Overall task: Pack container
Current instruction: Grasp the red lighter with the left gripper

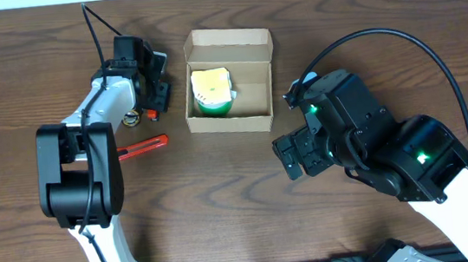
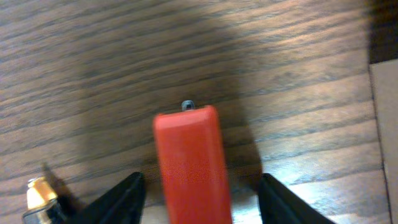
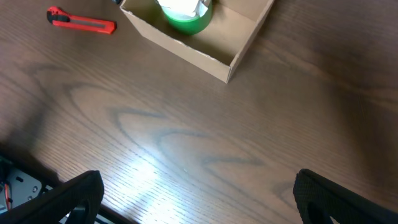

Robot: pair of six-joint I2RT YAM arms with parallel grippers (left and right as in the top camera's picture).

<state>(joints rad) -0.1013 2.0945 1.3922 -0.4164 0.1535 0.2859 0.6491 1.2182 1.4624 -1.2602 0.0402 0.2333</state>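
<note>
The container (image 1: 229, 120) is a tan cardboard box with its lid flap open at the back. It holds a green tape roll (image 1: 212, 94). It also shows in the right wrist view (image 3: 186, 50). My left gripper (image 1: 157, 94) is open just left of the box. Its fingers (image 2: 199, 186) straddle a small red object (image 2: 189, 155) on the table without touching it. My right gripper (image 1: 296, 155) is open and empty over bare wood (image 3: 196, 186), to the front right of the box.
A red box cutter (image 1: 143, 147) lies on the table in front of my left gripper and shows in the right wrist view (image 3: 81, 20). A small gold and black item (image 1: 133, 118) sits beside the red object (image 2: 37, 193). The box's edge (image 2: 387, 124) is to the right.
</note>
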